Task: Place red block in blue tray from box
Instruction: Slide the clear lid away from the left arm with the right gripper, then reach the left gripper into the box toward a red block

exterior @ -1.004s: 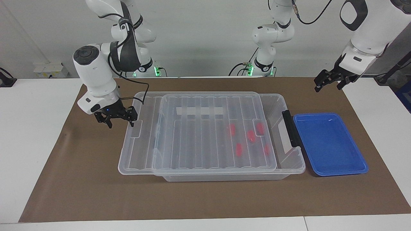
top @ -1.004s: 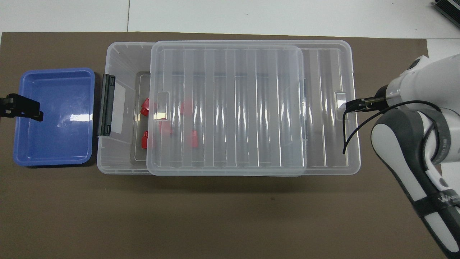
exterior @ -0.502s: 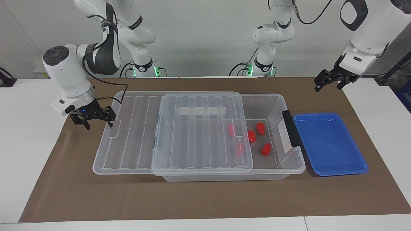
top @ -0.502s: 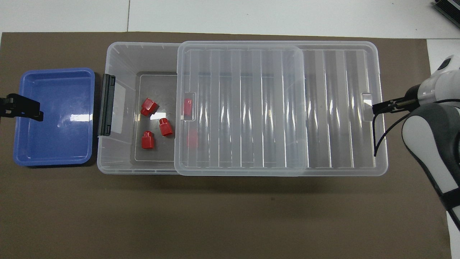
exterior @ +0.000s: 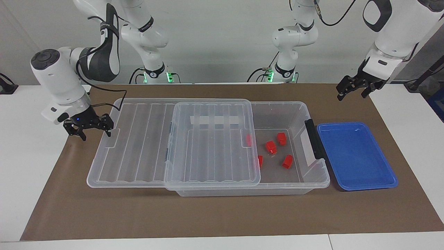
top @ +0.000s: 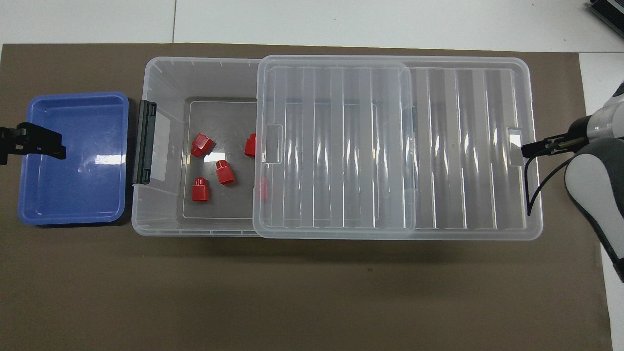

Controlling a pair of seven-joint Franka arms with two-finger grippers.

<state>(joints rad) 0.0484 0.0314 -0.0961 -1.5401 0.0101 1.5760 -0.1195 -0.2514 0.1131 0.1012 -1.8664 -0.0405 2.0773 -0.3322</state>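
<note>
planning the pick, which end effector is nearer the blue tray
Left. The left end effector hangs over the blue tray; the right end effector is at the lid's end.

A: Where does the lid (exterior: 173, 142) sit?
B: It lies half off the box (exterior: 295, 173), overhanging the right arm's end, with the right gripper (exterior: 91, 129) at its nine o'clock edge; I can't tell if it grips.
A: And the blocks?
B: Three red blocks (exterior: 270, 147) lie uncovered in the box; two peek from under the lid's edge.
A: The blue tray (exterior: 355, 156)?
B: At the box's three o'clock, just beside the black latch (exterior: 314, 139). The left gripper (exterior: 353, 88) hangs open over the tray.
</note>
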